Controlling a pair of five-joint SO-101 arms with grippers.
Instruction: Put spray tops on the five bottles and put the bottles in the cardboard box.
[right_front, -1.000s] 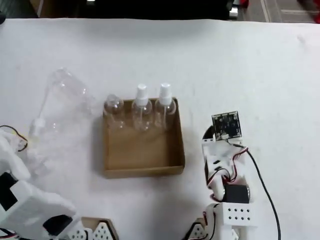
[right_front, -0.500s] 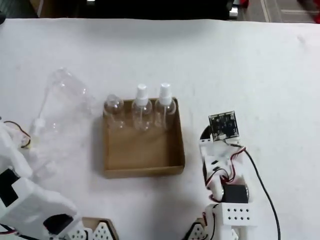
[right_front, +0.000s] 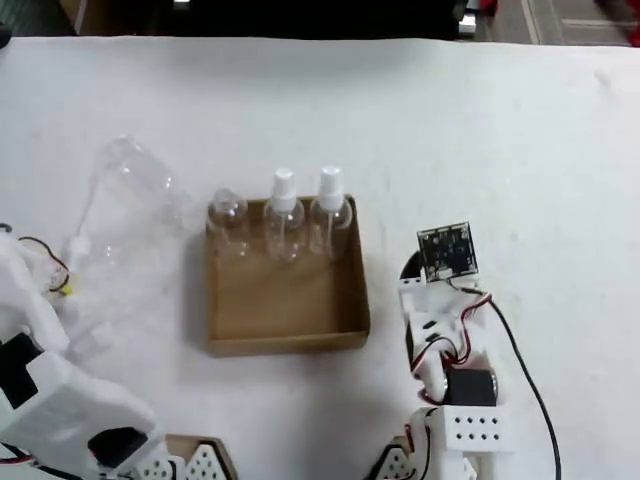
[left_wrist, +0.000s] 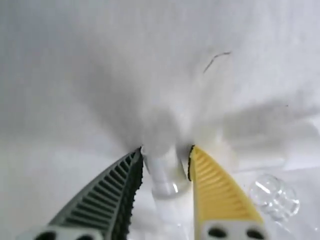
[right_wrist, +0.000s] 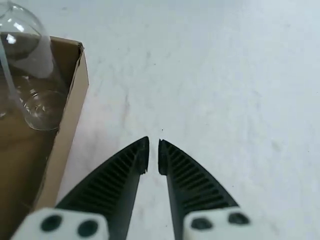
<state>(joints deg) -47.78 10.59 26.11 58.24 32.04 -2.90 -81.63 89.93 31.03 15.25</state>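
**Bottles and cardboard box.** The cardboard box (right_front: 285, 343) sits open near the middle of the surface (right_front: 450, 120). Three clear bottles stand upright in a row against its far wall. The uncapped bottle (right_front: 228, 218) is at the end nearest the left arm. The middle bottle (right_front: 284, 228) and the end bottle (right_front: 331, 222) each carry a white spray top. The rest of the box floor is bare cardboard.

**Items outside the box.** A clear lying bottle (right_front: 135, 185) rests on the surface beside the box, on the left arm's side. A loose spray top (right_front: 74, 250) lies near it, with a thin tube running off toward that bottle.

**Left arm.** The left arm (right_front: 60, 400) stands at the near left corner of the surface, well apart from the box. In the left wrist view, the left gripper (left_wrist: 165, 152) points down at the surface. Its jaws, one grey and one yellow, are closed narrowly on a held spray top (left_wrist: 164, 175), with a jaw on each side of the white cylinder. A small clear bottle (left_wrist: 274, 197) lies just beside the yellow jaw.

**Right arm.** The right arm (right_front: 450, 350) stands beside the box, on the side of the capped bottles. In the right wrist view, the right gripper (right_wrist: 153, 150) hangs over bare surface just beside the box wall. Its black jaws are drawn together to a thin slit and hold nothing.
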